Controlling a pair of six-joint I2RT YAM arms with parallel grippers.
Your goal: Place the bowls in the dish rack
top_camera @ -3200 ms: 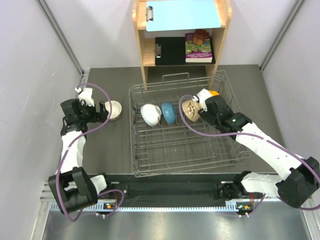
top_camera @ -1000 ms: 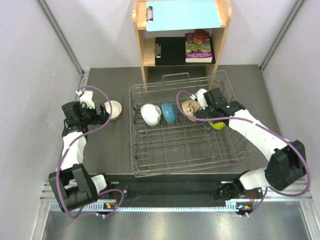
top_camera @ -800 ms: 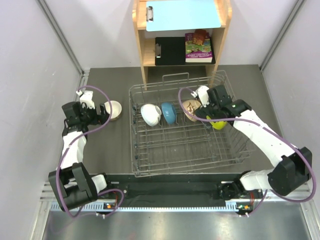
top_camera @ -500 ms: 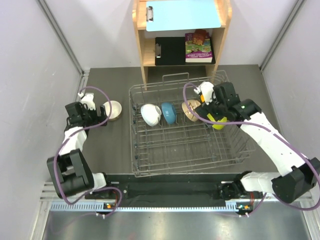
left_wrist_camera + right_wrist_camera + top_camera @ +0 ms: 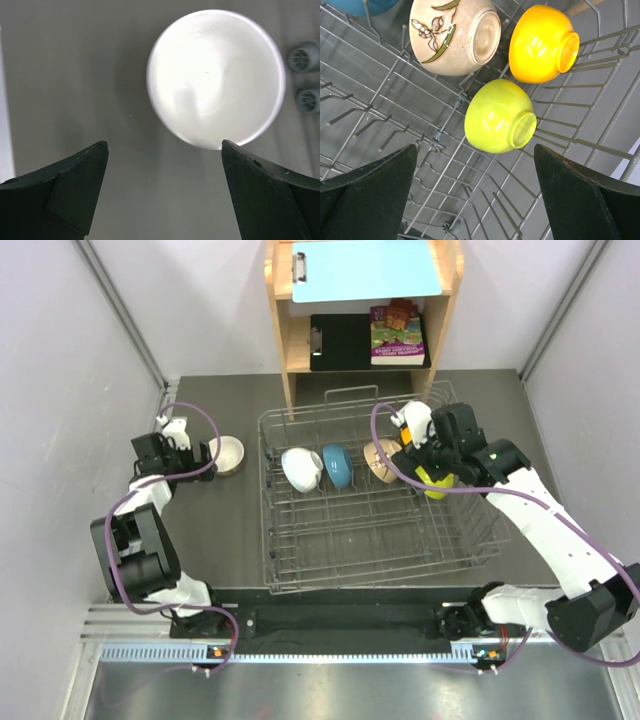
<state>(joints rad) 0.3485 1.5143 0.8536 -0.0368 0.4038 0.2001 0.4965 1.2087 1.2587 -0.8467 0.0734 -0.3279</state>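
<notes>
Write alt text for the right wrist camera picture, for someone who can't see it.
A lime green bowl lies on its side in the wire dish rack, seen from above between the dark fingers of the open right claw. Beyond it, an orange bowl and a beige leaf-patterned bowl are tipped sideways too.

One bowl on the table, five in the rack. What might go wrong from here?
1. The pale bowl lies ahead of the open left gripper, not between its fingers; closing here might only clip its rim.
2. The lime green bowl lies on its side close to the orange bowl; the open right gripper above it might knock either.
</notes>
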